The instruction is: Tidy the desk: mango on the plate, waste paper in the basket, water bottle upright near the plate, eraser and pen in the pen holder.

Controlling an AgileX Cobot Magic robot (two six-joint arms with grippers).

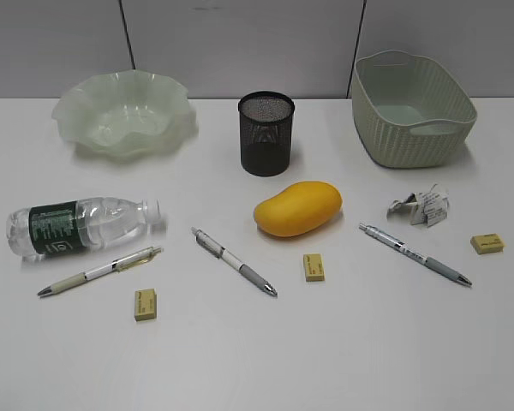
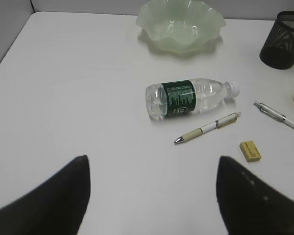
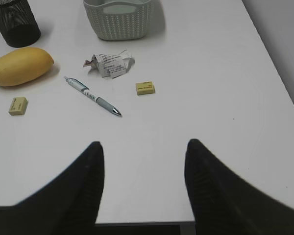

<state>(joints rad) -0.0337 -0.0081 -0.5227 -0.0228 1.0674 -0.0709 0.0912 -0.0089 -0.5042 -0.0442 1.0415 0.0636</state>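
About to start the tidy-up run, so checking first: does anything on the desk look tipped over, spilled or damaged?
The water bottle lies on its side at the left, cap off, nothing spilled. The waste paper sits crumpled on the desk in front of the basket. Nothing looks damaged.

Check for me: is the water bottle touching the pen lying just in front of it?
Apart. The left wrist view shows a strip of bare desk between the water bottle and the pen.
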